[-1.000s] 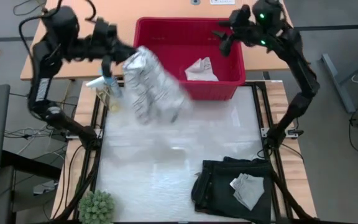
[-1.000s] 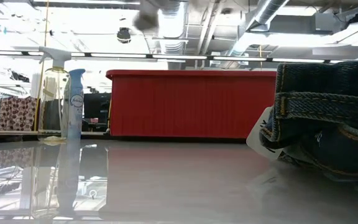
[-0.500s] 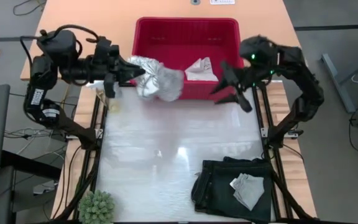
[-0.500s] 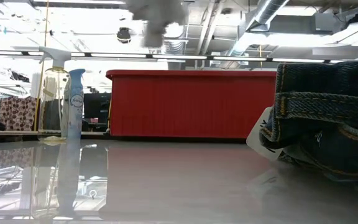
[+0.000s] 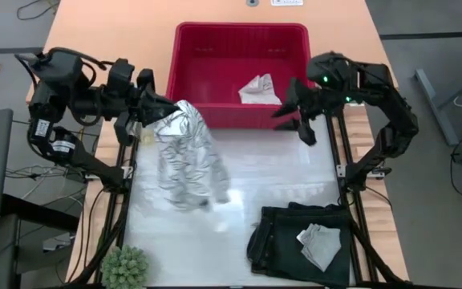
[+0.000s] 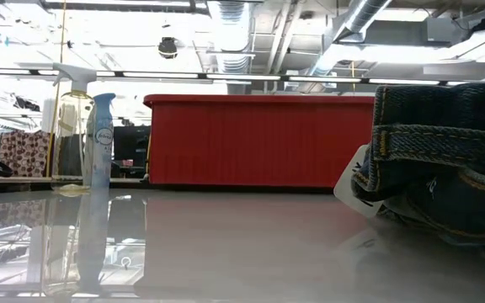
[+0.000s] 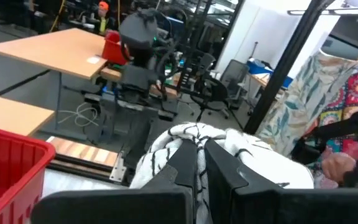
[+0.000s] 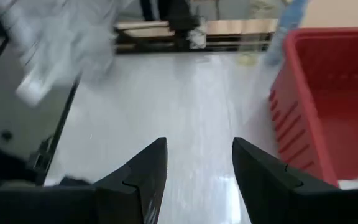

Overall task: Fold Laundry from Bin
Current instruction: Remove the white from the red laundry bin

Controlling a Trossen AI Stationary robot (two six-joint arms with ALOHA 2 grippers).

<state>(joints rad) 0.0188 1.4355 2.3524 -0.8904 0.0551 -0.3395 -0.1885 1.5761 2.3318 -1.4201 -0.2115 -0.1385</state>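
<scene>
My left gripper (image 5: pixel 165 108) is shut on the white-grey leaf-patterned cloth (image 5: pixel 187 160), which is in the air just in front of the red bin (image 5: pixel 243 36), near the bin's left corner. A small whitish cloth (image 5: pixel 259 90) lies inside the bin. My right gripper (image 5: pixel 293 119) stands open and tipped down over the bin's near right corner, with nothing between its fingers (image 8: pixel 142 174). A folded dark garment (image 5: pixel 283 237) lies at the table's near right, with a small pale cloth (image 5: pixel 319 245) on top of it. No gripper shows in the low view. My left gripper pinches a bunched part of the leaf-patterned cloth (image 7: pixel 194 138) between its two shut fingers (image 7: pixel 182 165). The fingers lie about level and come from the table's left. The rest of the cloth streams out past the fingers toward the near edge, clear of the table.
Spray bottles (image 6: pixel 99 139) stand at the table's far left, beside the bin's left end. A small green plant (image 5: pixel 124 267) sits at the near left corner. The pale tabletop (image 5: pixel 287 177) lies between the bin and the folded garment.
My left gripper has come from beside the bin's left wall toward the near edge, still shut on the patterned cloth. The cloth bunched up by the bin, then swung out over the table. My right gripper has moved from over the bin's far right to its near right corner and tipped down.
</scene>
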